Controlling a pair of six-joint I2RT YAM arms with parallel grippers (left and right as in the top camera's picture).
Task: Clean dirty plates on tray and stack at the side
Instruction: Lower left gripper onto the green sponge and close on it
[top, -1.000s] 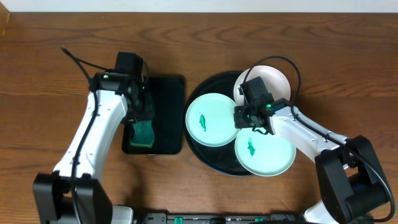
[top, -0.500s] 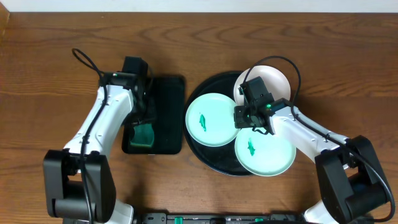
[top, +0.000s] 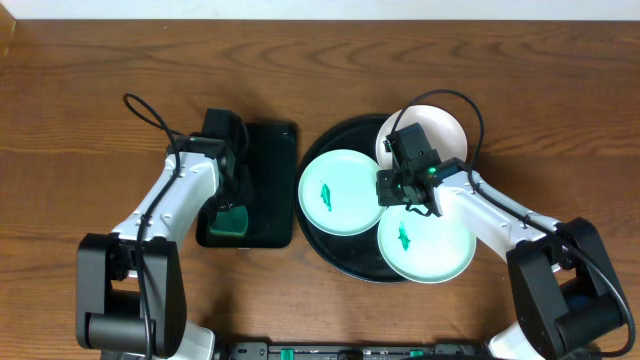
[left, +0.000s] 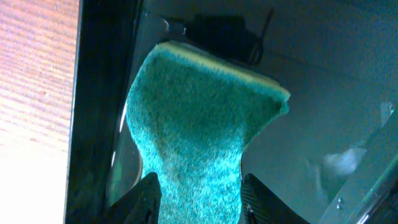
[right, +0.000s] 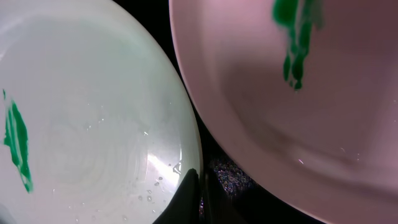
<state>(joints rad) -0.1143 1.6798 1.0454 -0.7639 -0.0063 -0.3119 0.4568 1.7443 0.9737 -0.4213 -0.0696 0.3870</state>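
Plates (right: 93, 112) flank the right jaws' closed tips; left jaws straddle sponge (left: 199, 124).

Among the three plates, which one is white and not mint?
The far plate, partly under the right arm: it is white, while the left plate and the near plate are pale mint.

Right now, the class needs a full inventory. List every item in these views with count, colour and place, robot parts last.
table: 1, brown wood, beneath everything
round tray: 1, glossy black, centre-right of table
rectangular tray: 1, black, left of round tray
mint plate: 2, pale mint with green smear, round tray's left and front
white plate: 1, whitish-pink with green smear, round tray's back right
sponge: 1, green, in rectangular tray
left gripper: 1, black jaws part open around sponge
right gripper: 1, black jaws apparently shut on a mint plate's rim
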